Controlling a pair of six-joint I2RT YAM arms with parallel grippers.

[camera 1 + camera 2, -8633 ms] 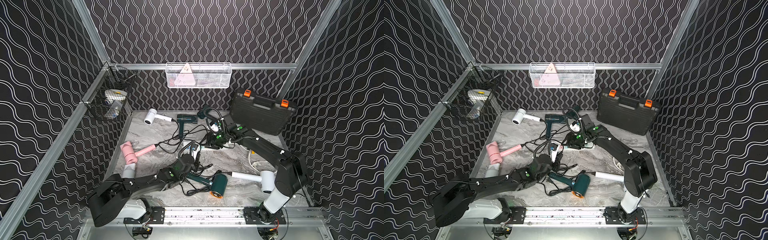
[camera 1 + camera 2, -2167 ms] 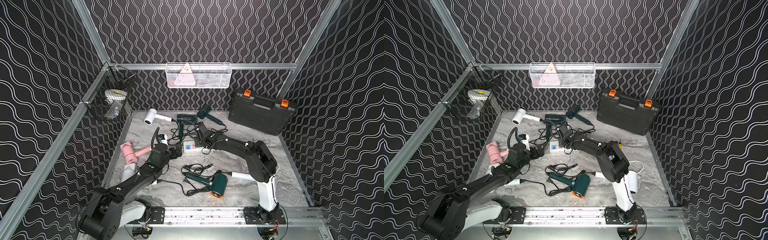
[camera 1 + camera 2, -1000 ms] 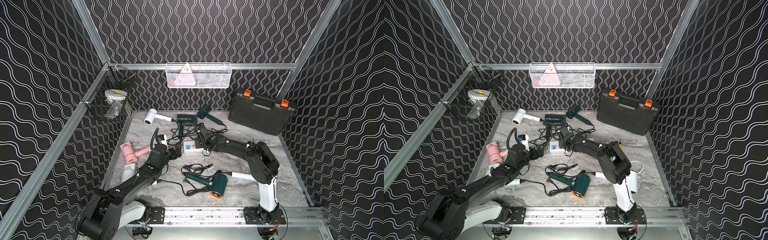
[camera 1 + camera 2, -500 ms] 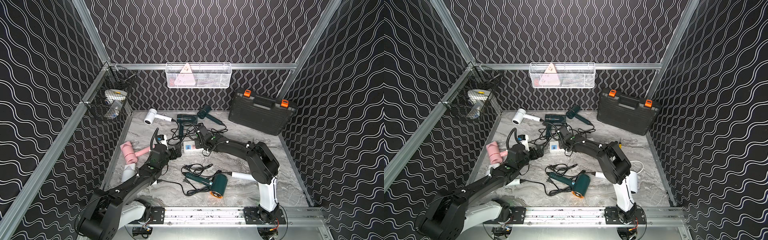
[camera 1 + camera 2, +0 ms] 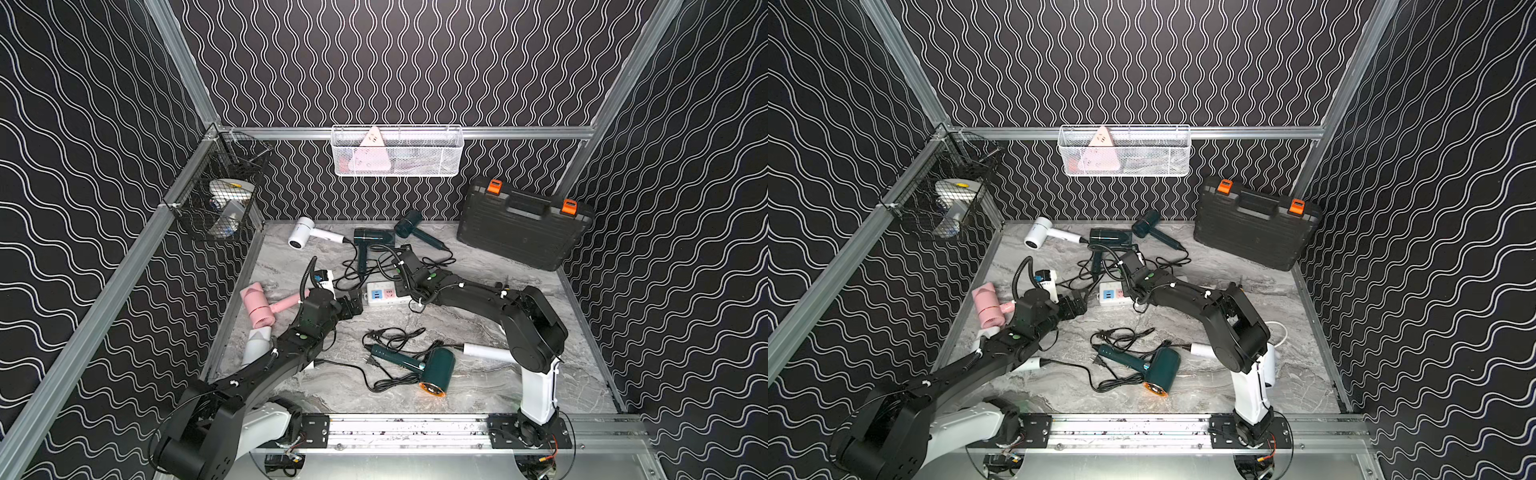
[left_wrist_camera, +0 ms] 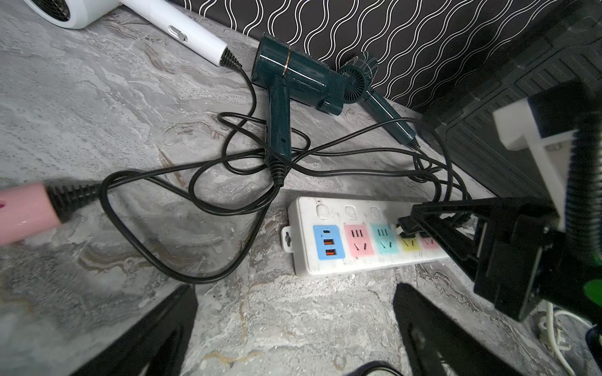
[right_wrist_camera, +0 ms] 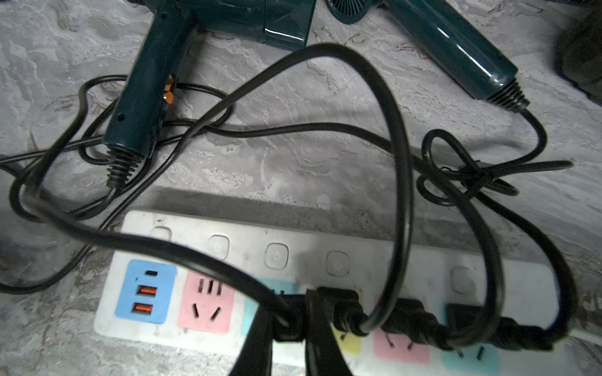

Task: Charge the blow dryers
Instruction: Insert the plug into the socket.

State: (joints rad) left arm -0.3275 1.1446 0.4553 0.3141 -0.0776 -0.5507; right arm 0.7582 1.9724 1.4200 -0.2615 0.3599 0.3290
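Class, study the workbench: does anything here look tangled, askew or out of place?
The black cords beside the power strip are tangled, one knotted into loops, so plugs are hard to trace. The toolcase leans against the back wall.

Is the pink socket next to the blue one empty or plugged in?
Empty. The pink socket on the power strip shows bare slots, no plug.

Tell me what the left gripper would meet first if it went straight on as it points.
Most likely the near end of the power strip, by its blue USB block; a black cord loop lies just beside that line.
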